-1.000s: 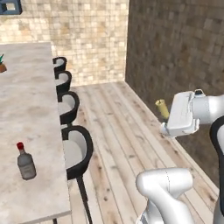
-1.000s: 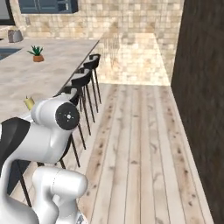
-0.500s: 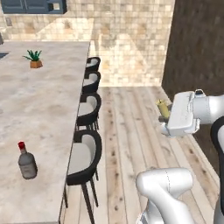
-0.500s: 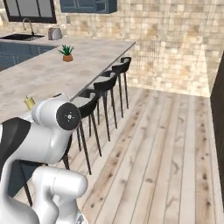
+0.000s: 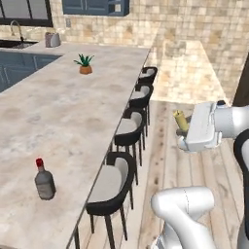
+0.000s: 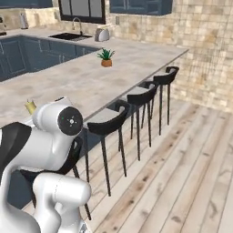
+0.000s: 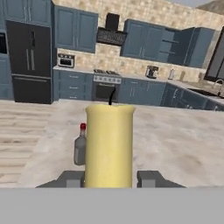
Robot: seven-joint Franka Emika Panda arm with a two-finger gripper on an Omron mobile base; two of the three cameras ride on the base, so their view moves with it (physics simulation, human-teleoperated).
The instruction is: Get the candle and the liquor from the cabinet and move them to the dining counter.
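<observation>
The pincer (image 7: pixel 109 178) is seen clenched on the candle (image 7: pixel 109 146), whose yellow stick rises between the two dark fingertips (image 7: pixel 149 177) in the hand view, with a short black wick at its top. In the left base view the candle (image 5: pixel 181 120) is seen jutting from the front of the white hand, held in the air above the wooden floor (image 5: pixel 209 175) and to the right of the stools, apart from the desk. In the right base view its yellow tip (image 6: pixel 30 106) shows just behind the arm's round white joint. The liquor (image 5: pixel 44 180) is found standing upright on the beige marbled top of the dining counter (image 5: pixel 63 121), this desk's near part, close to the edge that faces the stools; its red cap is on. In the hand view the bottle (image 7: pixel 80 146) is partly covered by the candle, to the left of it. A row of black stools (image 5: pixel 113 182) is lined along the desk's right side. Farther along the desk a small potted plant (image 5: pixel 85 63) is set. Beyond the desk a sink with a tap (image 6: pixel 75 32) and a silvery toaster (image 6: pixel 102 34) are seen on the far counter, and blue wall cabinets (image 5: pixel 96 6) are hung against the tiled wall.
</observation>
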